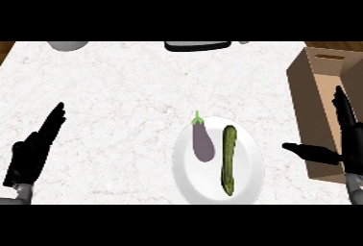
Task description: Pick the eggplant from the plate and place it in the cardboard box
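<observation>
Eggplant (203, 142) lies on the plate (249, 166), my hands well apart from it.
A cucumber (229, 158) lies between it and the cardboard box (310, 96). My right hand (349, 153) overlaps the box, fingers straight, thumb spread; left hand (32, 153) has its fingers straight and together.

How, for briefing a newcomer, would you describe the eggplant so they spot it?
Find the white plate on the counter, left of the cardboard box. Of the two vegetables on it, the eggplant is the short, plump purple one, left of the long green vegetable.
</observation>
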